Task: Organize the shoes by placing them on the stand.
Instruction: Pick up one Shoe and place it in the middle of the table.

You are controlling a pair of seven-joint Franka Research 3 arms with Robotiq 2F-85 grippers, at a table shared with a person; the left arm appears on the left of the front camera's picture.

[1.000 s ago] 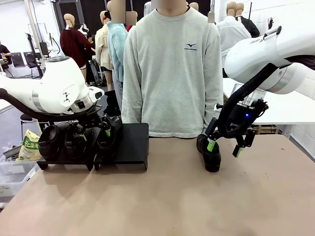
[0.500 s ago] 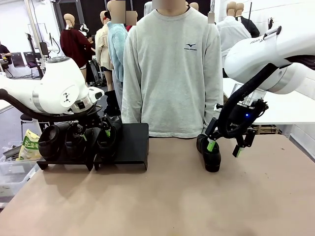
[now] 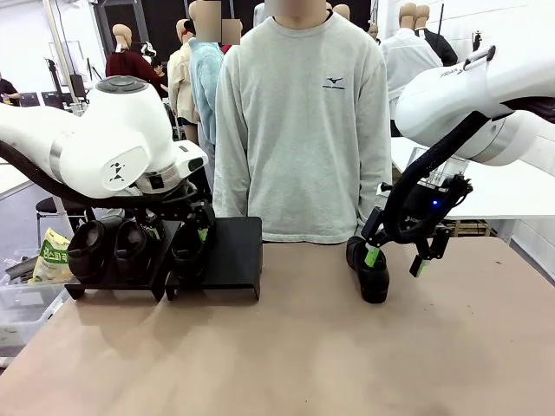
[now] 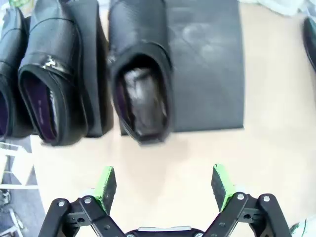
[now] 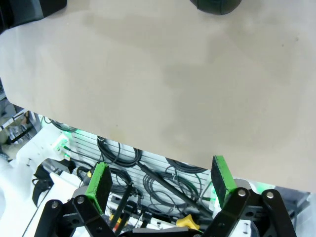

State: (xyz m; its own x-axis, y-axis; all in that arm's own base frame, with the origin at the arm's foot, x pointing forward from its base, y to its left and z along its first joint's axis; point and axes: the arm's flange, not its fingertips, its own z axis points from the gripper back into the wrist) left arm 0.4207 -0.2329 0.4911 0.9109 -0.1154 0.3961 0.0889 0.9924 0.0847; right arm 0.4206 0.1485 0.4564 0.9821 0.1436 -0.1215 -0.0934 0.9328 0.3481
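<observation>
A person [image 3: 303, 121] stands behind the stand [image 3: 227, 256]; both hands [image 4: 164, 185] [image 3: 396, 257] gape apart, empty.

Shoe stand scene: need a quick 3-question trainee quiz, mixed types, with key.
1. How many shoes sit on the stand?
2. True or false: the left end effector is clamped on a shoe.
3. Where is the loose shoe? A) on the stand's right platform B) on the table beside the right end effector C) in the person's hand

Key:
1. Three: two on the left platform, one on the right platform, whose other half is bare.
2. False. It is open and holds nothing.
3. B. The right end effector is also open.
</observation>
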